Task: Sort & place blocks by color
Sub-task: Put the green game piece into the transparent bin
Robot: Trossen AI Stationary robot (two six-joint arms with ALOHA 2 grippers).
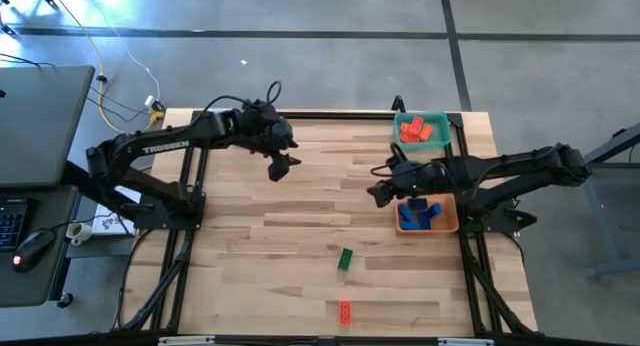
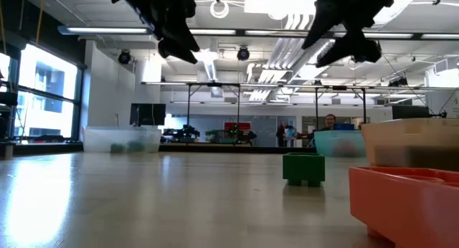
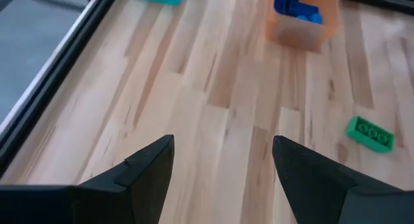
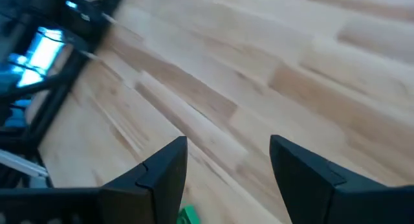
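- Right gripper (image 1: pixel 380 189), fingers apart and empty, hangs centre-right in the high view beside the orange rectangular tray (image 1: pixel 452 224) of blue bricks, likely after a drop.
- Left gripper (image 1: pixel 280 166), fingers apart, waits upper centre.
- Small green studded plastic brick (image 1: pixel 345 258) and red studded brick (image 1: pixel 345 311) lie unsorted, lower centre.
- Only the high view shows the red bricks in the teal tray (image 1: pixel 398 126).

My two end effectors, the left (image 1: pixel 283 167) and the right (image 1: pixel 379 193), are black over a surface (image 1: pixel 300 236) of pale wood with light and darker brown strips. On it lie one green block (image 1: pixel 345 258) and one red block (image 1: pixel 345 311). The teal tray (image 1: pixel 401 121) holds red blocks (image 1: pixel 422 132) and the orange tray (image 1: pixel 450 214) holds blue blocks (image 1: pixel 418 214).
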